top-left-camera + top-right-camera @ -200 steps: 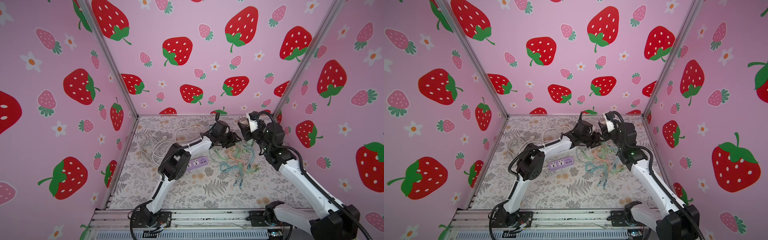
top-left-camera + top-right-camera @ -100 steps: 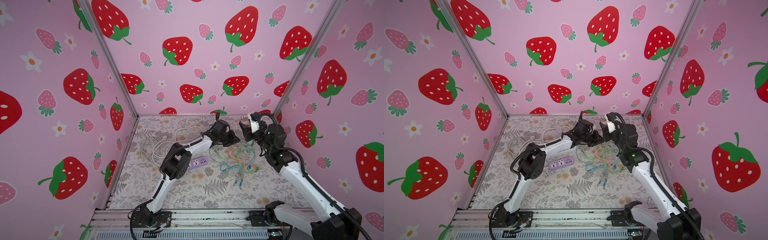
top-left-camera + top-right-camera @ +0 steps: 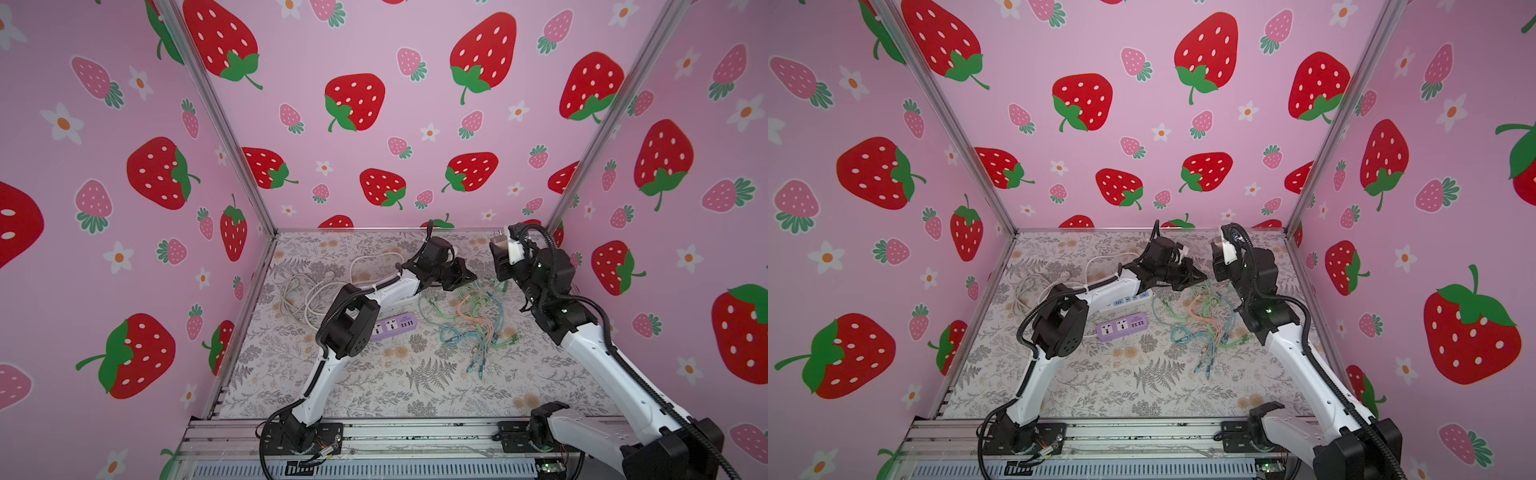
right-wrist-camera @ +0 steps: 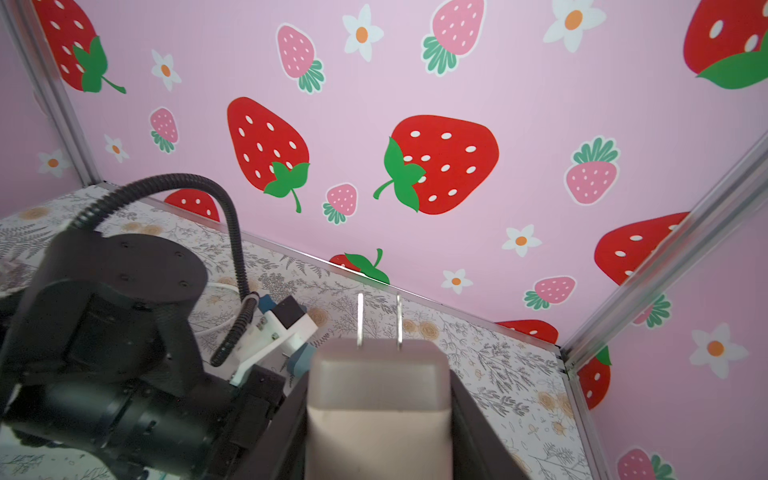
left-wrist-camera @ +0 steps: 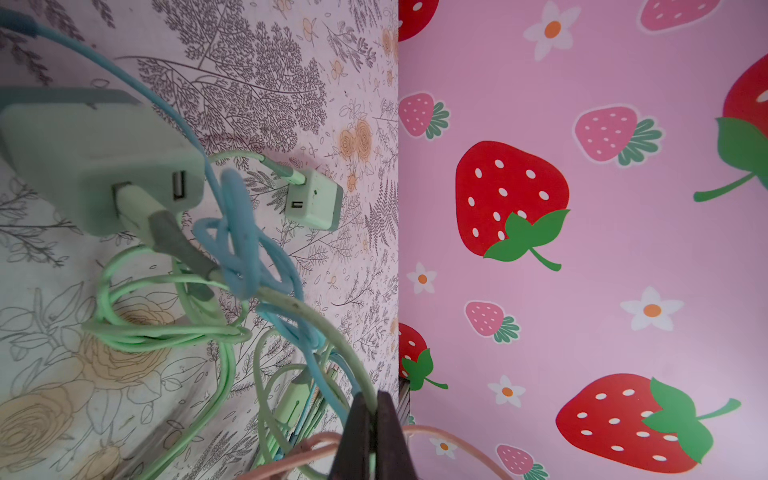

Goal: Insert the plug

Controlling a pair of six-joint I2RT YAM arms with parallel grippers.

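on the floral table (image 3: pixel 374 395) a tangle of cables (image 3: pixel 469 316) lies beside a purple power strip (image 3: pixel 392 326). the right gripper (image 4: pixel 378 395) clamps a beige two-prong plug (image 4: pixel 378 370), raised near the back wall, well apart from the strip. the left gripper (image 5: pixel 374 403) is pinched tight on a green cable (image 5: pixel 291 303).

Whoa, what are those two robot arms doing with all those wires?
The right gripper holds a beige two-prong charger plug up off the table, prongs sticking out past its fingers. The left gripper is pinched shut on a green cable in the tangle of coloured cables. The purple power strip lies on the table with nothing plugged into it yet.
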